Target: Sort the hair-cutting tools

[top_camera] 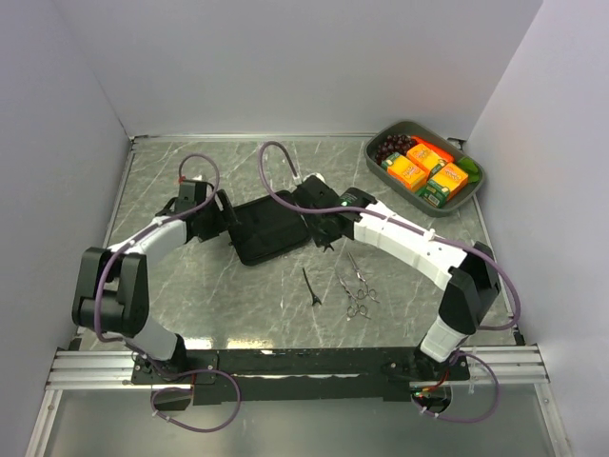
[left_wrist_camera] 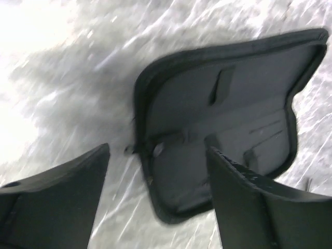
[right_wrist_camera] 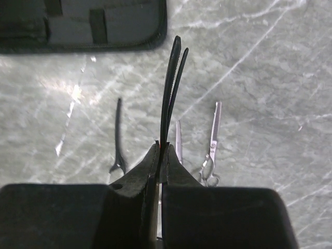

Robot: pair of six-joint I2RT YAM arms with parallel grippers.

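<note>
Though the top view sets the black case just ahead of the left hand, its wrist view shows jaws wide, holding nothing; right wrist view: right hand pinches 1 black clip, second clip ahead-left, 2 scissors ahead-right on the counter

I get even, soft light overhead. My left wrist view is blurred, its upper left blown out white. The right wrist view shows glare on the surface at left.
</note>
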